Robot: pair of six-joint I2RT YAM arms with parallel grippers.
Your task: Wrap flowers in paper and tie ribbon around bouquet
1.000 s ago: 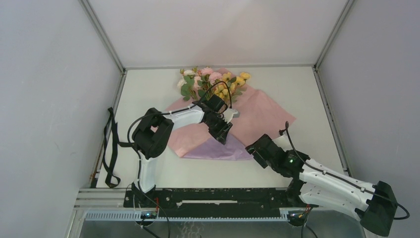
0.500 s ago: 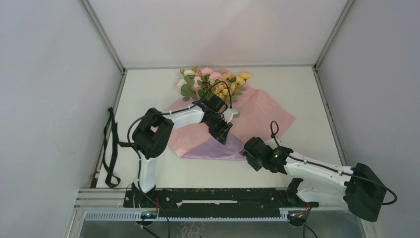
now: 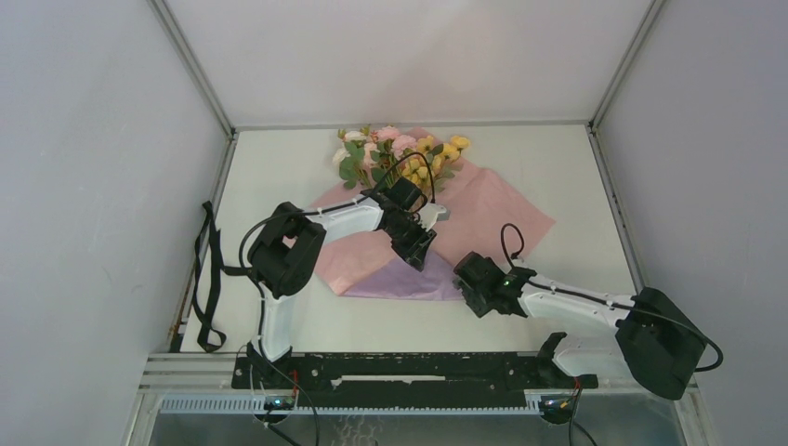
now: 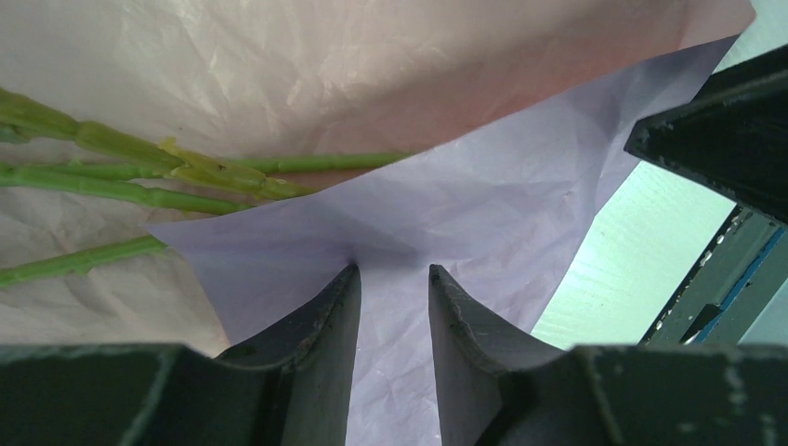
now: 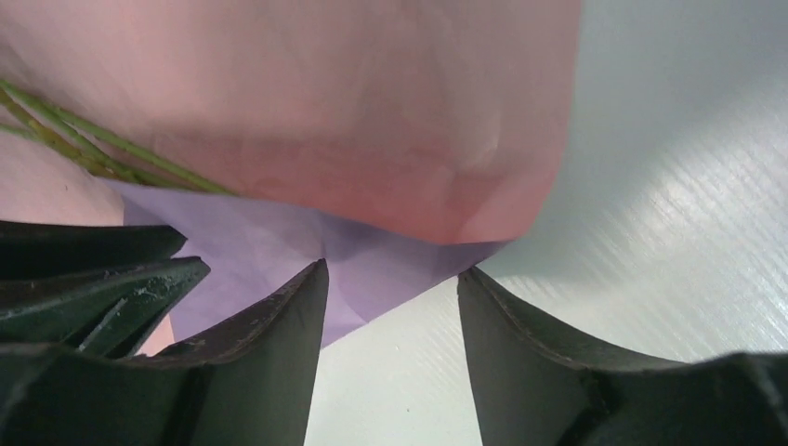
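The left pincer (image 4: 390, 274) has its two fingers a little way apart, with a thin gap between them. Its tips touch the lilac flap of the paper (image 4: 483, 195). I cannot tell if it pinches the flap or only rests on it.

From above, this pincer (image 3: 418, 251) sits over the middle of the sheet, near the sheet's near edge. Just to its left, thin green stalks (image 4: 139, 163) lie on the pale pink side, and the lilac flap covers their ends.

The right pincer (image 5: 392, 269) is about half open and closing, and holds nothing. Its tips hang just over the table (image 5: 669, 186), right by the near lilac corner of the paper (image 5: 372, 111). From above it (image 3: 462, 272) is at the near right edge of the sheet, close to the left pincer.

The paper (image 3: 502, 209) lies spread out in the middle of the table, pink side up. The flowers (image 3: 400, 149) rest on it with their pink, yellow and cream heads at the far end.

The ribbon (image 3: 206, 216) lies at the left edge of the table, well apart from the paper.
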